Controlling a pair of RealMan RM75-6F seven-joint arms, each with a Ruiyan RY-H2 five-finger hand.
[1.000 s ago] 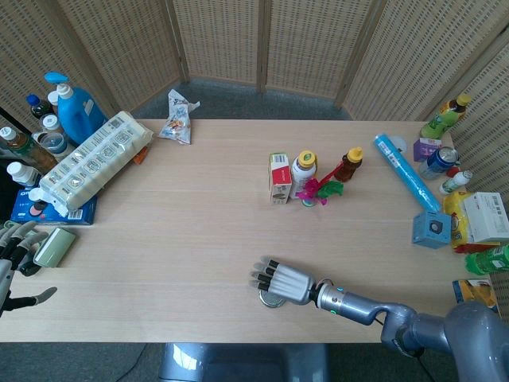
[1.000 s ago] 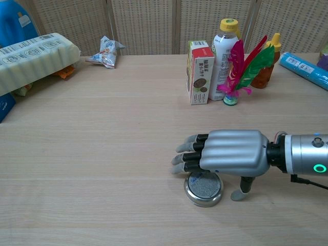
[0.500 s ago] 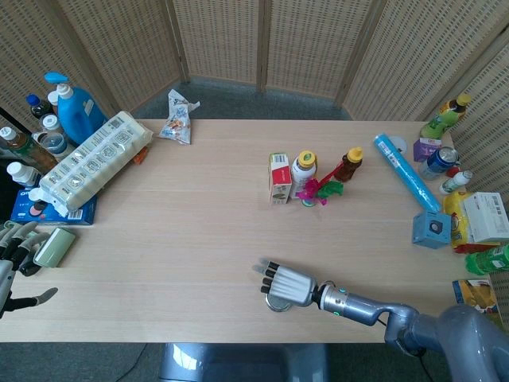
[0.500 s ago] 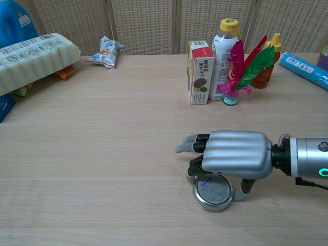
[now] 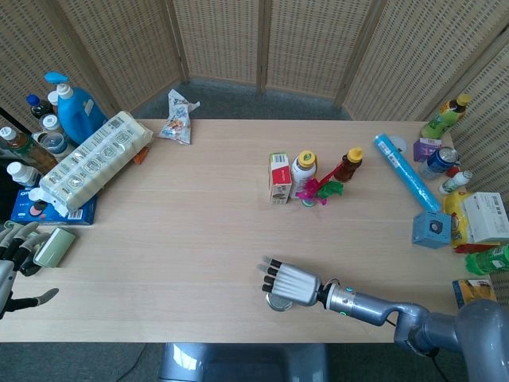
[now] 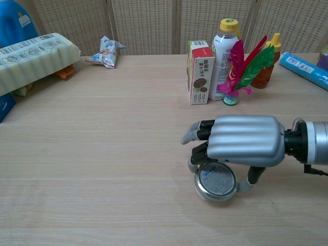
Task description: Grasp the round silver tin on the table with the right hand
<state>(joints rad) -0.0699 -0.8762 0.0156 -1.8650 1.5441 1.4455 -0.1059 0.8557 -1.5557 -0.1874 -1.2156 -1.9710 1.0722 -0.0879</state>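
The round silver tin [image 6: 215, 182] lies near the table's front edge, its lid tilted toward the chest camera. My right hand [image 6: 246, 141] covers it from above, palm down. Curled fingers [image 6: 193, 163] press the tin's left rim and the thumb [image 6: 252, 178] presses its right rim, so the hand grips it. In the head view only the tin's [image 5: 275, 303] front edge shows under the right hand [image 5: 290, 282]. My left hand [image 5: 16, 263] hangs open over the table's left end, fingers apart and holding nothing.
A biscuit box [image 6: 199, 72], a white bottle [image 6: 225, 51], a feather shuttlecock [image 6: 241, 66] and a brown bottle [image 6: 267, 59] stand behind the hand. A long pale pack [image 5: 95, 163] lies far left, a blue tube [image 5: 404, 171] far right. A green case [image 5: 54, 247] sits by the left hand.
The right hand's fingers curled in and its thumb closed on the tin. The tin shifted slightly right and tipped up under the palm. The left hand stayed put.
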